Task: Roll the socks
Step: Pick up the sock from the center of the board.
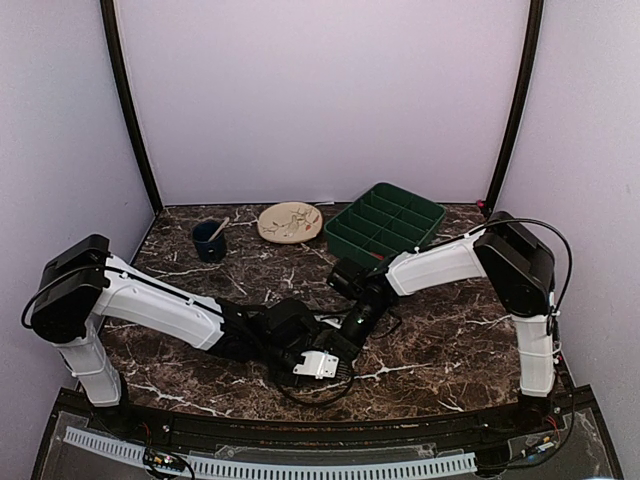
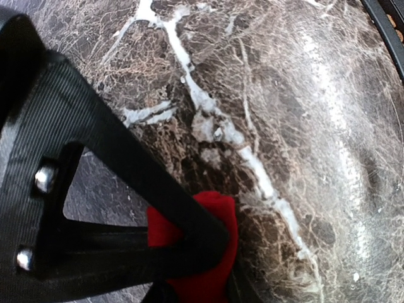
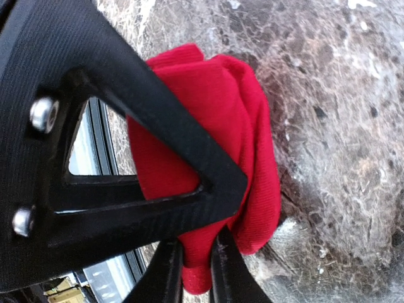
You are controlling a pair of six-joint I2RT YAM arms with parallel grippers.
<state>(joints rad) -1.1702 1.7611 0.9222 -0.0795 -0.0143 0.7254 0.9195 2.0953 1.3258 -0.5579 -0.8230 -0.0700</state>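
**Socks gripped from both sides**

Socks (image 3: pixel 252 145): a bunched red wad low over the desk (image 2: pixel 284 95), between the two arms, toward the near edge. Right jaws are almost closed, pinching the wad's lower edge, likely to anchor the roll. Left jaws have narrowed onto a red fold, probably to tuck it tight.

The cup (image 1: pixel 208 240) stands left of the plate (image 1: pixel 290 221), the compartment tray (image 1: pixel 385 222) just right of it, all on the table (image 1: pixel 440 340). The socks (image 3: pixel 233 126) lie on the table well in front of the plate, toward the near edge.
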